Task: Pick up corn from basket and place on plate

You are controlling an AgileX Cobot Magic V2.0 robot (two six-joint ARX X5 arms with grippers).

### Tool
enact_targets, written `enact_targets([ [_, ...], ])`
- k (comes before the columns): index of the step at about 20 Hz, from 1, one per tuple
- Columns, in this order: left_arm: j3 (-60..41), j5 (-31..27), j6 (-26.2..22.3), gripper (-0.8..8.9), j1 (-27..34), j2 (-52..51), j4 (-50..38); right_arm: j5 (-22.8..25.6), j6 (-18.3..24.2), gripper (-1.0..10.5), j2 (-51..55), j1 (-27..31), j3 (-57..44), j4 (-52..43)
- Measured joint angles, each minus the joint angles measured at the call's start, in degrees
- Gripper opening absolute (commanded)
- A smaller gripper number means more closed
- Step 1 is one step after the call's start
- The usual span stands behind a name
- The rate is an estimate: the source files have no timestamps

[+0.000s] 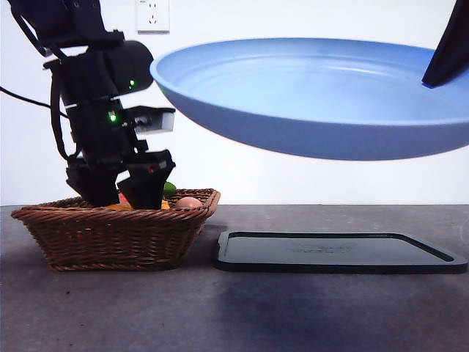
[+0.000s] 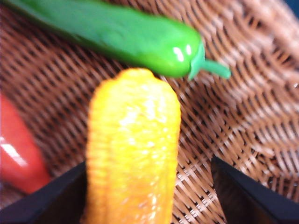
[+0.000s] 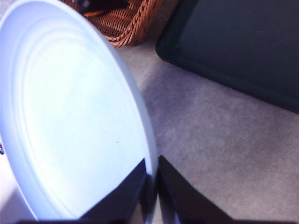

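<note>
While the left arm works the basket, the right waits aloft.
Plate (image 1: 315, 95): held in the air above the tray (image 1: 337, 253), right gripper (image 3: 153, 186) clenched on its rim, likely ready to receive.
Basket (image 1: 110, 235): on the table beside the tray.
Left gripper (image 2: 149, 186): down inside the basket, jaws spread either side of the corn (image 2: 133, 149), not yet closed.
Crowding: green pepper (image 2: 126, 35) just past the cob's end, red piece (image 2: 16, 149) beside it, egg (image 1: 189, 202) nearby.

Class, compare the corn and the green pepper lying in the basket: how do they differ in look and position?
The corn is yellow-orange and bumpy; the green pepper is smooth, glossy and has a stem. The corn sits between the open jaws of the left gripper; the green pepper lies beyond them, crosswise to the corn. Both are long and rest in the basket.
</note>
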State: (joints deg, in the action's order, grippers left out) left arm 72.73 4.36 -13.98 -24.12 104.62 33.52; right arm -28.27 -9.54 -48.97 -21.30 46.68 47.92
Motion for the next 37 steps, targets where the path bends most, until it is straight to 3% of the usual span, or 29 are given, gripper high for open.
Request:
enact_targets([
  [8,0.44,-0.42,0.5,1.58,-0.44,0.39,0.92,0.02,0.0,0.0,0.0,0.0,0.0,-0.35],
  [14,3.91,-0.39,3.17,1.53,-0.07,-1.79,4.39,7.85,-0.2,0.0,-1.27,0.0,0.0,-0.5],
  [18,6.21,2.51,6.32,1.53,-0.2,-9.05,6.14,8.63,-0.42,0.0,-8.13,1.14,0.0,-3.58],
  [24,6.51,20.39,12.33,1.53,-4.83,-17.44,6.6,0.63,-5.55,0.0,-19.71,2.1,0.0,-16.33],
  [29,6.54,20.61,11.67,1.54,-14.05,-14.14,6.56,-3.19,-10.97,0.0,-23.82,2.6,0.0,-21.7],
  [32,6.51,19.56,9.14,1.58,-17.49,-10.56,6.51,-4.07,-11.87,0.0,-23.8,3.04,0.0,-21.77],
  [37,6.51,17.35,6.25,2.48,-19.06,-7.13,6.03,-4.33,-11.98,0.0,-23.8,3.74,0.0,-21.84],
])
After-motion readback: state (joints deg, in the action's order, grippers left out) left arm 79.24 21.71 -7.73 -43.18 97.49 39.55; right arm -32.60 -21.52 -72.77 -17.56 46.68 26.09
